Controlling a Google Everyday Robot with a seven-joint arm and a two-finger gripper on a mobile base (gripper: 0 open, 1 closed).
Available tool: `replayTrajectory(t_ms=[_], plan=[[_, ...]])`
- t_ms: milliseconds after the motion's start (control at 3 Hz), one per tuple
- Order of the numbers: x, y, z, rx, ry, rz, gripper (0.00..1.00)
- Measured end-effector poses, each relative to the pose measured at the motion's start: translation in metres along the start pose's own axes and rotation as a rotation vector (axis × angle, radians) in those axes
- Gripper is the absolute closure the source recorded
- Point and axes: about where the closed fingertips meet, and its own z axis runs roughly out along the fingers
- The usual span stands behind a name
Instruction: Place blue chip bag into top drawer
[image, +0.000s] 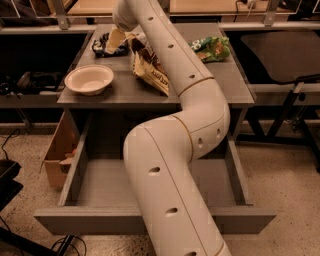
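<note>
Farthest left, an open cardboard box (56, 152) is seen on the speckled floor (282, 172), just beside the grey cabinet (220, 87). To its right, the top drawer (90, 220) is seen standing wide open toward the camera. Its flat grey front panel is stretched across the lower part of the view. Its grey bottom is visible on both sides of the robot arm (165, 200), by which the middle is hidden.

On the cabinet top, toward the left front, 1 cream bowl (89, 79) is set upright. Behind the bowl, near the back left corner of the top, the blue chip bag (100, 47) is laid flat, dark and wrinkled, well apart from the drawer. The gripper (113, 44) is held over this bag, pointed down onto its right part. Whether contact is made cannot be told, nor whether the gripper is open or closed.

Just right of the gripper, 1 larger tan-and-brown bag (150, 72) is seen tilted near the middle of the top, partly covered by the arm. The thick cream arm is seen rising from the bottom edge over the drawer, bent right of centre, then stretched back and left to the gripper. Farthest right, near the back of the top, 1 green bag (212, 48) is laid, well apart from the other 2 bags.
</note>
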Motion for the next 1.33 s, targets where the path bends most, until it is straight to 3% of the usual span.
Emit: replayTrajectory(t_ms=[333,667,1000,1333], plan=[[-0.004,-0.004,0.017,0.043,-0.010,0.069,0.00],[-0.016,-0.002,0.052,0.101,-0.043,0.195,0.00],[-0.017,0.009,0.083,0.113,-0.070,0.308,0.00],[0.011,0.022,0.110,0.106,-0.056,0.478,0.03]])
